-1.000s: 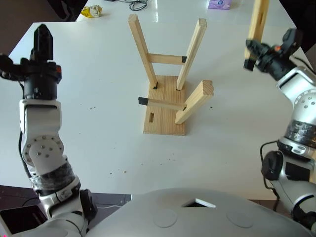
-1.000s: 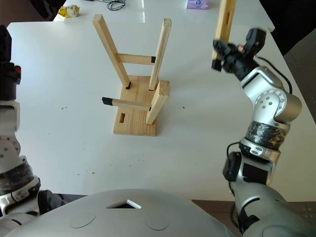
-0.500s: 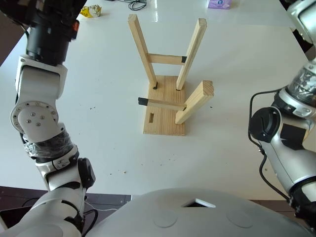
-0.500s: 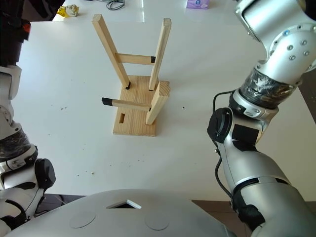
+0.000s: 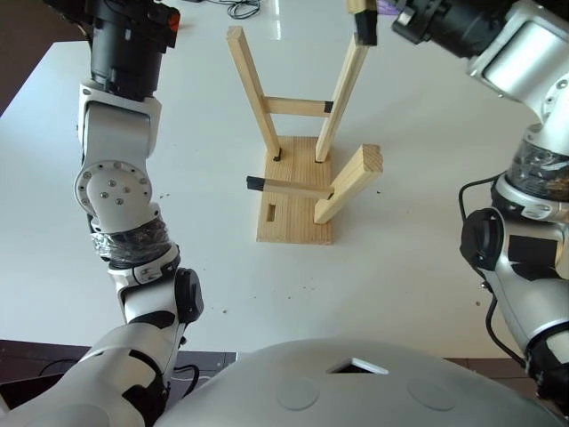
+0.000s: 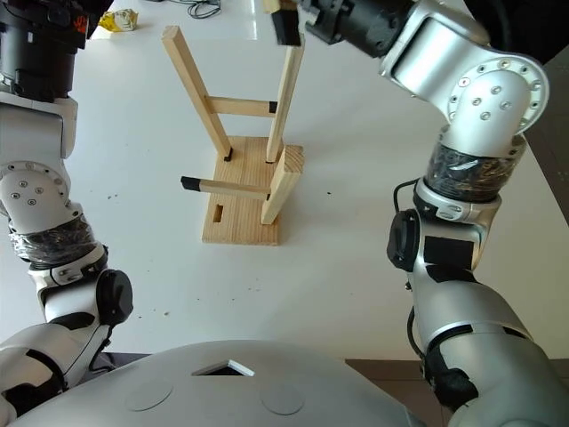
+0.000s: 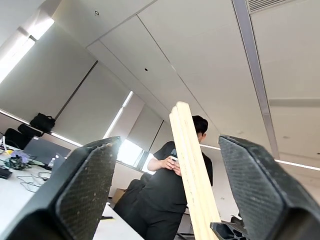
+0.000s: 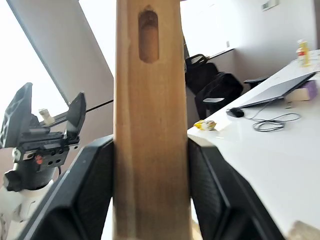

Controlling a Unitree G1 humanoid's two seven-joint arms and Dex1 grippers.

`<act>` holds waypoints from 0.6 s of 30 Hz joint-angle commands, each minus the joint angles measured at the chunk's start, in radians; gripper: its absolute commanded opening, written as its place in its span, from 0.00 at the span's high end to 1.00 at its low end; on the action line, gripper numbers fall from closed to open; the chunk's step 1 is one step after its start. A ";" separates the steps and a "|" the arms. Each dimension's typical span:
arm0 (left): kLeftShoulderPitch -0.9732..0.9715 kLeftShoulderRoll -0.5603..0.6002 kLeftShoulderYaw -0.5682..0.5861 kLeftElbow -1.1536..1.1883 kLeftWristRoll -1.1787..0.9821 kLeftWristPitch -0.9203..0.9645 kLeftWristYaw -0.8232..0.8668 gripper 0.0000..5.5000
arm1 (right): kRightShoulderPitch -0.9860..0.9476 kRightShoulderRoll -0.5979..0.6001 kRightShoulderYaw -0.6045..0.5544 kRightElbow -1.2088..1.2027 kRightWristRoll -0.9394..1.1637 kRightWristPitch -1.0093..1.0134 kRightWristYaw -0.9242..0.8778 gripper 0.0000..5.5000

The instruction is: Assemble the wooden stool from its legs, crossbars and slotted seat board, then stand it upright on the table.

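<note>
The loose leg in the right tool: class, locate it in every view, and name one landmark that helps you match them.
Left eye view: loose leg at the top edge, above the half-built stool's far right leg.
Right eye view: top edge, left of centre.
Left wrist view: pale upright bar at centre.
Right wrist view: centre, with a slot facing the camera.
Landmark: the right tool clamped on it.

I count four legs: a left upright leg (image 5: 253, 89), a right upright leg (image 5: 338, 102), a tilted leg (image 5: 351, 182), and a fourth leg (image 8: 148, 75) gripped in my right claw (image 8: 150, 150). There are two crossbars, a high crossbar (image 5: 298, 107) and a low crossbar (image 5: 289, 186). I also count one seat board (image 5: 298, 227) with one open slot (image 5: 273, 212), one table (image 5: 427, 133), and one yellow wrapper (image 6: 122, 20).
</note>
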 commanded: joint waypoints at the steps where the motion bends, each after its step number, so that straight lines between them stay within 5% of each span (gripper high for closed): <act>1: -0.020 0.078 -0.005 -0.008 0.042 0.030 -0.094 0.35 | -0.077 -0.056 0.072 0.071 -0.053 -0.009 0.172 0.63; 18: -0.156 0.214 -0.042 0.127 -0.040 0.259 -0.390 0.35 | -0.235 -0.221 0.318 0.349 -0.349 -0.340 1.090 0.63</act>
